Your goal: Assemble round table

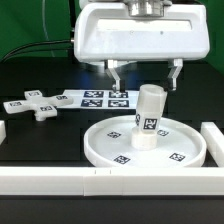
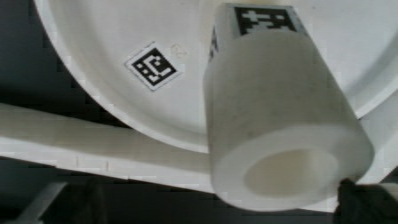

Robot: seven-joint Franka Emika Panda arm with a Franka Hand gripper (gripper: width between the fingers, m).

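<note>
The large rimmed disc (image 1: 120,146) lies on the black table, tags on its face. The short thick cylinder (image 1: 150,116) stands at the disc's centre, leaning a little, a tag on its side. My gripper (image 1: 145,76) hangs just above the cylinder's top, open and empty, one finger to each side. In the wrist view the cylinder (image 2: 276,110) fills the picture, with its hollow end close to my gripper (image 2: 214,205) and the disc (image 2: 125,50) behind it. The small cross-shaped piece (image 1: 30,104) lies apart at the exterior view's left.
The marker board (image 1: 95,98) lies flat behind the disc. A long white bar (image 1: 60,180) runs along the front, and another (image 1: 214,142) stands at the exterior view's right. A bar (image 2: 71,135) also shows beside the disc in the wrist view.
</note>
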